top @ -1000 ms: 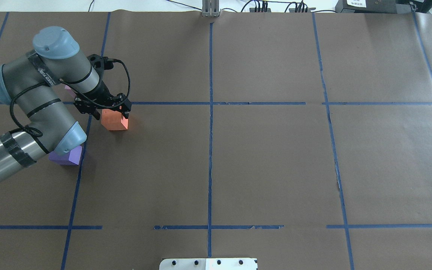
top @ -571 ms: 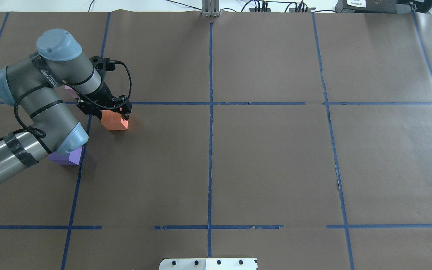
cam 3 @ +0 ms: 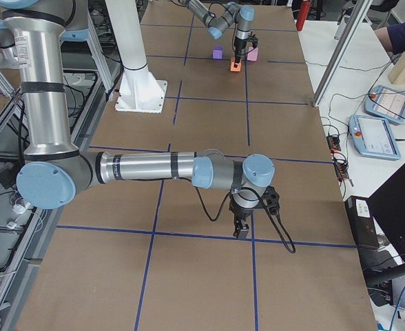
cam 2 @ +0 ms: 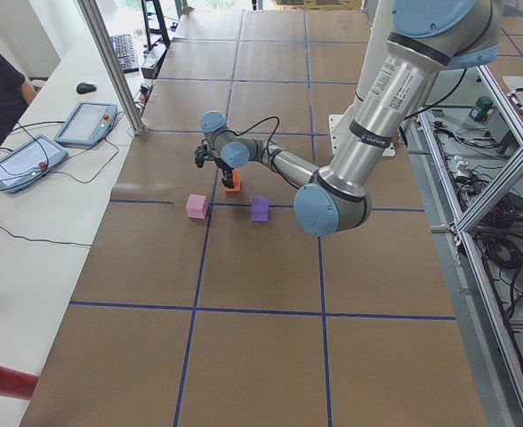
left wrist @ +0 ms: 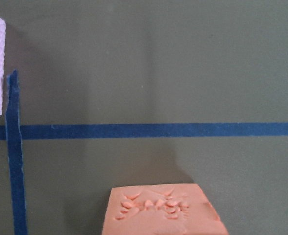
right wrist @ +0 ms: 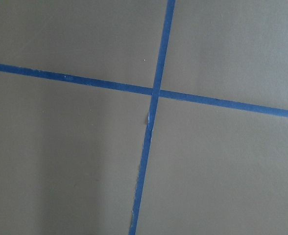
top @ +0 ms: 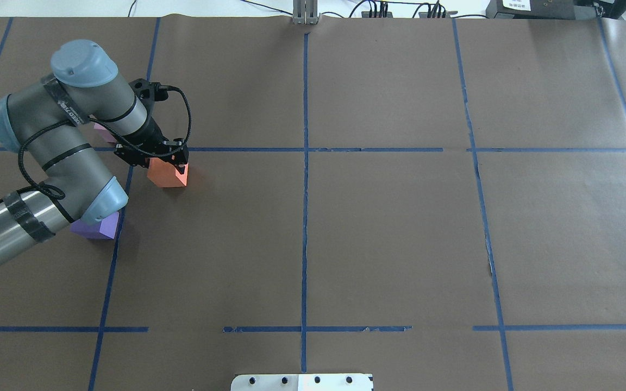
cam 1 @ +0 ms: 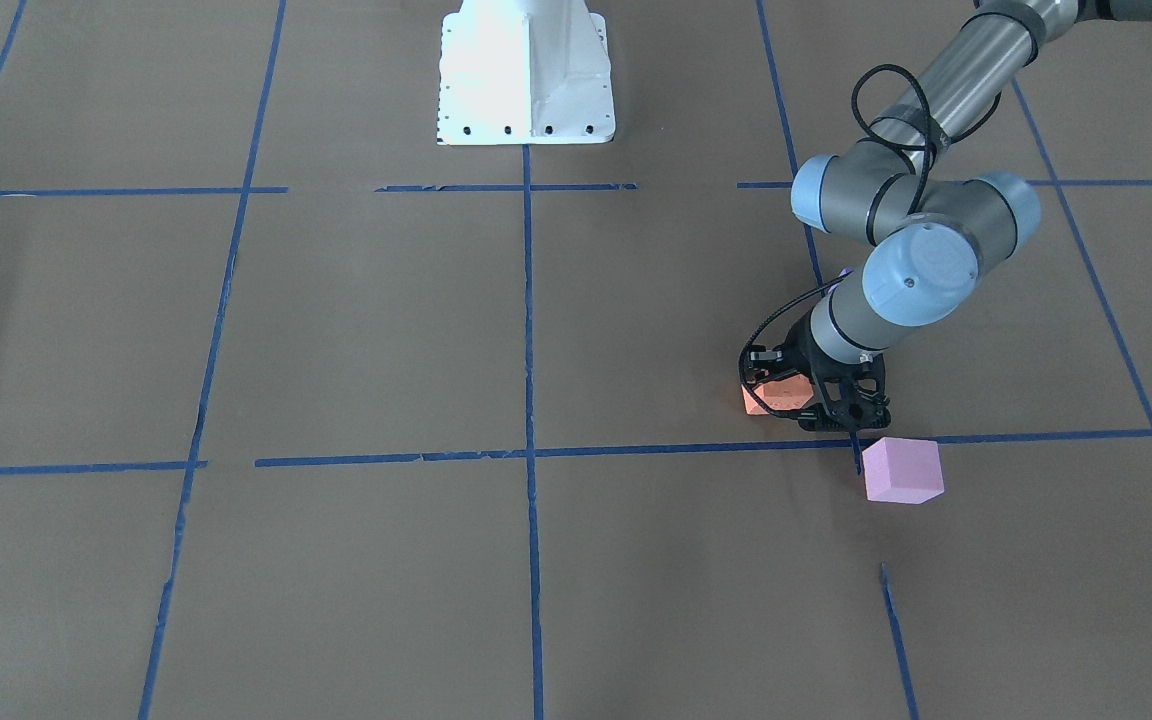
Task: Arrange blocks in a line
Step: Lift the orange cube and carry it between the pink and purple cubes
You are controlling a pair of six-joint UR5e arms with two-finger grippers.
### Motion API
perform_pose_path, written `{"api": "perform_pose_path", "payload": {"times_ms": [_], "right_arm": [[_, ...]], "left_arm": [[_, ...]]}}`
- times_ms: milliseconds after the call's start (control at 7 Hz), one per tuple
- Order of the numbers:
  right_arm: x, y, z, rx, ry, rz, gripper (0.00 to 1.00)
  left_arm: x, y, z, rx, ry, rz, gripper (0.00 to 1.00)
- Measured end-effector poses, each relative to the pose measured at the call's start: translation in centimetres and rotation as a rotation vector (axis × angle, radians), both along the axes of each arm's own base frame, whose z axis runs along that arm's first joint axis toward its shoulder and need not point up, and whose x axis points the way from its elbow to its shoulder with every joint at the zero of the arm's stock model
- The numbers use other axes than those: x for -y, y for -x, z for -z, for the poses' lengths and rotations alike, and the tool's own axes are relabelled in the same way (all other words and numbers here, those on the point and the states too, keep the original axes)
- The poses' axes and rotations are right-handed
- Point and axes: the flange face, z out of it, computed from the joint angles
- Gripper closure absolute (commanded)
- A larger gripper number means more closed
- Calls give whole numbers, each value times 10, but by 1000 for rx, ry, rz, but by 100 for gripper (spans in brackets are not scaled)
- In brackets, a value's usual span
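Orange block (top: 167, 175): clamped between the left fingers (top: 182, 161), on or just off the table (top: 389, 233). Pink block (cam 1: 902, 470): near those fingers, not touching. Violet block (top: 95, 227): farther off, toward the robot. Right fingers (cam 3: 241, 229): empty; whether open or closed cannot be told.

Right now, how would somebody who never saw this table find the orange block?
On the brown table with blue tape lines, follow the robot's left arm to its black hand. The orange block sits under that hand. Only it is orange; nearby are a pink block and a purple block.
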Motion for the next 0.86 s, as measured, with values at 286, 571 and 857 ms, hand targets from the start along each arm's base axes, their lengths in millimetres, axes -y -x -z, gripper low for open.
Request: {"api": "perform_pose_path", "payload": {"times_ms": [286, 571, 857], "right_arm": [[0, 0, 0, 0, 0, 0, 0], [0, 0, 0, 0, 0, 0, 0], [0, 0, 0, 0, 0, 0, 0]], "left_arm": [[9, 53, 26, -3, -29, 49, 76], [6, 91, 8, 35, -56, 32, 76], [-5, 105, -35, 75, -30, 12, 76]]}}
